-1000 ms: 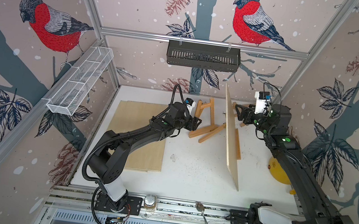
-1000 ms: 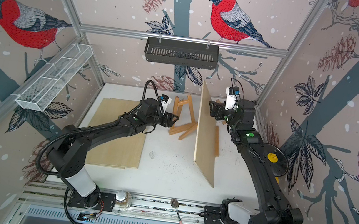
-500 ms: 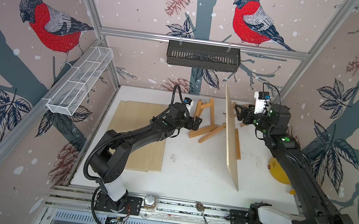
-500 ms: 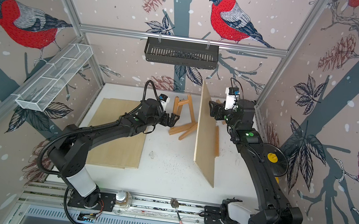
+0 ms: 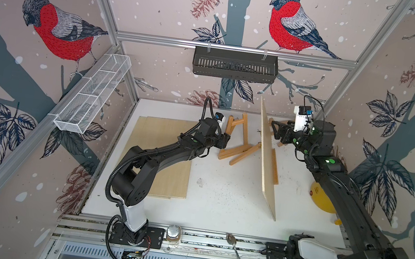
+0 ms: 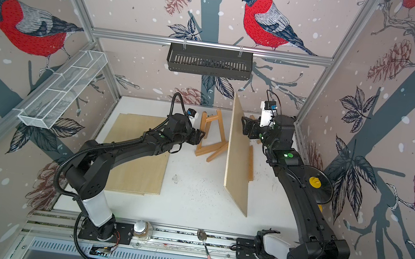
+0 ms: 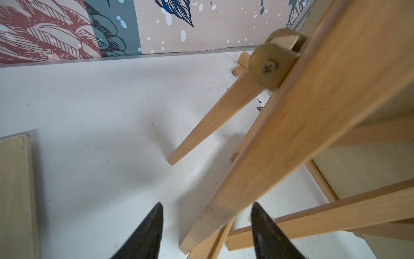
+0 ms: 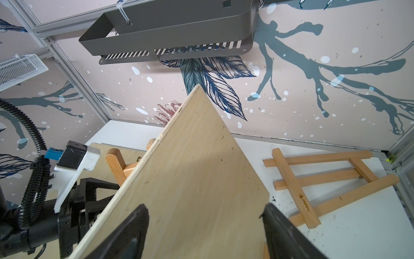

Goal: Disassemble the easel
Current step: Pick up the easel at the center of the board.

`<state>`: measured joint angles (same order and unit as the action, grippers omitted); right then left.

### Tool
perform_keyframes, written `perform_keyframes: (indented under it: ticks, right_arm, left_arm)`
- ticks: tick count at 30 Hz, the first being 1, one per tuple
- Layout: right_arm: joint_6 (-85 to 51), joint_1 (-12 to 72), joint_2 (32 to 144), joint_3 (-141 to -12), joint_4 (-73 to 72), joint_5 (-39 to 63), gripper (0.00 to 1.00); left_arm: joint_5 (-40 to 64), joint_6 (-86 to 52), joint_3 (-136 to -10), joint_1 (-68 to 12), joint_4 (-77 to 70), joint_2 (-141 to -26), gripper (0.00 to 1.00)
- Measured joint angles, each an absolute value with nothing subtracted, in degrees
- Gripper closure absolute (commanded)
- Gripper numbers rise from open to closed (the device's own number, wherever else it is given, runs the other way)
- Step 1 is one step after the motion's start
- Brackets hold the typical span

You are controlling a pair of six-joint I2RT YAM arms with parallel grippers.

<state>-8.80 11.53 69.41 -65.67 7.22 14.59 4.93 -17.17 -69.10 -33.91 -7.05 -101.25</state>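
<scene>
The wooden easel (image 5: 235,137) (image 6: 211,133) stands at the back of the table. A tall plywood board (image 5: 266,155) (image 6: 238,154) leans upright against it. My left gripper (image 5: 226,144) (image 6: 201,136) is at the easel's left leg. In the left wrist view that gripper (image 7: 206,206) is open, its fingers on either side of the leg (image 7: 257,157) with gaps on both sides. My right gripper (image 5: 272,129) (image 6: 242,125) is at the board's upper right side. It (image 8: 205,208) is open, with the board's face (image 8: 190,168) just in front of the fingers.
A second small easel (image 8: 313,179) lies flat at the back right. A wooden strip (image 5: 275,167) lies by the board's foot. Plywood sheets (image 5: 166,157) lie flat at the left. A yellow object (image 5: 323,198) sits at the right edge. A jar (image 5: 174,233) and spoon (image 5: 238,255) rest on the front rail.
My left gripper has edged in around the easel's leg and its fingers have come closer together. The right arm and the board have hardly moved.
</scene>
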Motion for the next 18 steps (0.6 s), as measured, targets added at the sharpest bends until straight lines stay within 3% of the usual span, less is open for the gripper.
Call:
perform_keyframes:
  ticks: [3, 7, 8, 10, 11, 18]
  right_arm:
    - [-8.8, 11.5, 69.4, -65.7, 7.2, 14.6, 0.17]
    - [-8.8, 11.5, 69.4, -65.7, 7.2, 14.6, 0.17]
    - [-8.8, 11.5, 69.4, -65.7, 7.2, 14.6, 0.17]
    - [-8.8, 11.5, 69.5, -65.7, 7.2, 14.6, 0.17]
    - [-8.8, 11.5, 69.5, -65.7, 7.2, 14.6, 0.17]
    - [-8.8, 11.5, 69.5, -65.7, 7.2, 14.6, 0.17]
  left_arm:
    - [5.0, -17.0, -70.0, -33.9, -7.0, -102.6, 0.33]
    - [5.0, -16.1, -71.3, -33.9, -6.9, -104.3, 0.45]
    - [5.0, -16.0, -71.3, -33.9, -7.0, -104.5, 0.5]
    - [4.8, -15.9, -71.3, -33.9, -6.9, -104.7, 0.73]
    - [4.9, -15.9, -71.4, -33.9, -6.9, -104.7, 0.8]
    - [2.9, -14.6, -72.7, -33.6, -7.9, -104.8, 0.92]
